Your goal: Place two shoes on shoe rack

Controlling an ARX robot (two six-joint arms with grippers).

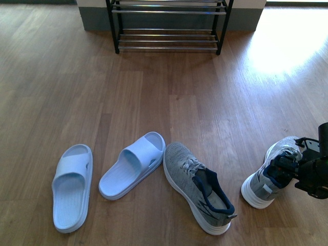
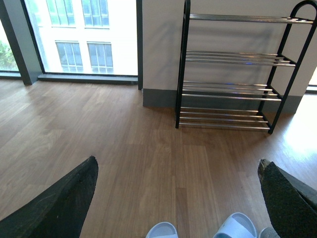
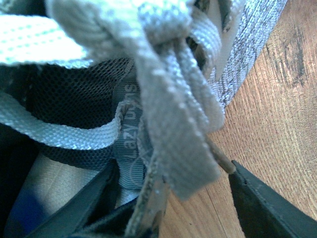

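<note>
One grey knit shoe [image 1: 197, 187] lies on the wood floor at front centre, toe pointing away. The second shoe [image 1: 266, 174] sits at the right. My right gripper [image 1: 285, 169] is at its opening and is closing, one finger inside the dark collar and the other outside above the floor. In the right wrist view the laces and tongue of that shoe [image 3: 148, 99] fill the frame, hanging between the fingers of the right gripper [image 3: 173, 201]. My left gripper [image 2: 176, 196] is open, holding nothing, high over the floor. The shoe rack [image 1: 168, 25] [image 2: 230, 74] stands against the far wall.
Two pale blue slides [image 1: 72, 187] [image 1: 134, 164] lie left of the centre shoe; their toes show in the left wrist view [image 2: 237, 227]. Bare wood floor [image 1: 169, 97] stretches to the rack. A window [image 2: 79, 34] is left of the rack.
</note>
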